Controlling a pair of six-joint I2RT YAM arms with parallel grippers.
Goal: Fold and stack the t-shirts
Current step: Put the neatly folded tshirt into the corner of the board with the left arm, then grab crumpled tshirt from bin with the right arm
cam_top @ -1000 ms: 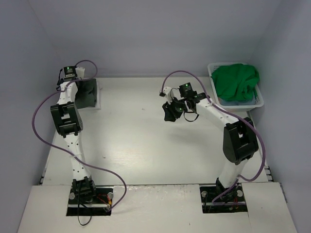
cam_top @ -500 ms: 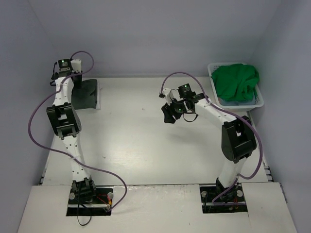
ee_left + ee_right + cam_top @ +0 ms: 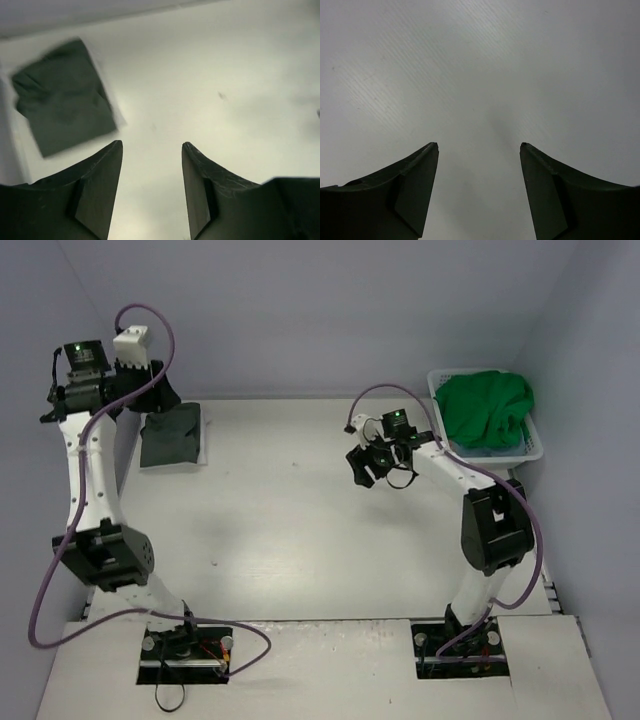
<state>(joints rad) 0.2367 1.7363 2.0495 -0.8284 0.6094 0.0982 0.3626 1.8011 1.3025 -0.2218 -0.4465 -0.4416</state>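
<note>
The dark grey shirt lies folded in the far left corner of the surface, close to its back and left edges. A strip of white shirt shows along its right side. The left end effector hangs high above that corner, jaws partly apart and empty. The right end effector hovers over the bare middle, jaws wide, holding nothing. The green shirt is heaped in the basket at the far right edge.
</note>
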